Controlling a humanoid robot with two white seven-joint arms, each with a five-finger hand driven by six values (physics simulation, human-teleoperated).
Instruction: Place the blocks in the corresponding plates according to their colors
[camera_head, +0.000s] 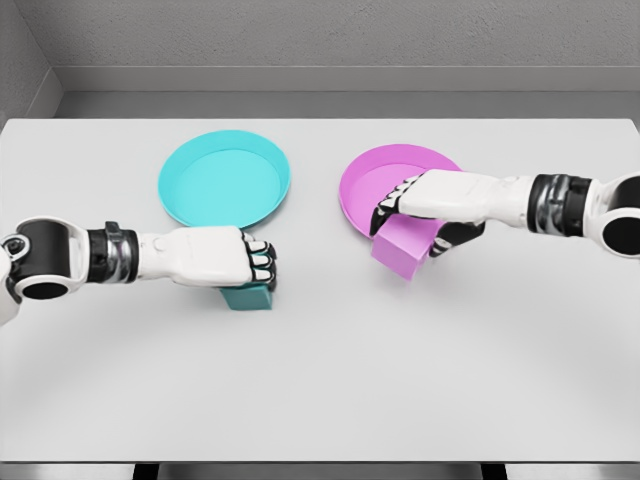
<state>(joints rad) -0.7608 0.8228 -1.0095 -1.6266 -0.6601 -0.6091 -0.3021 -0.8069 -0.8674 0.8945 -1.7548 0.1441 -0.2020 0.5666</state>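
Head view: left hand (215, 257) is clamped over the teal block (248, 296), which sits on the white table (330, 380) just in front of the teal plate (225, 180). Right hand (425, 205) grips the pink block (405, 245), tilted, at the near rim of the pink plate (375, 175).

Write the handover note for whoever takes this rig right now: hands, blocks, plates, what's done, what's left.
Left robot hand: curled on the small teal cube block, which looks to sit on the white table just in front of the round teal plate.
Right robot hand: gripping the pink cube block, tilted, at the near rim of the round pink plate.
Done: both blocks grasped.
Left: neither block is in its plate yet; set each in its matching plate and release.
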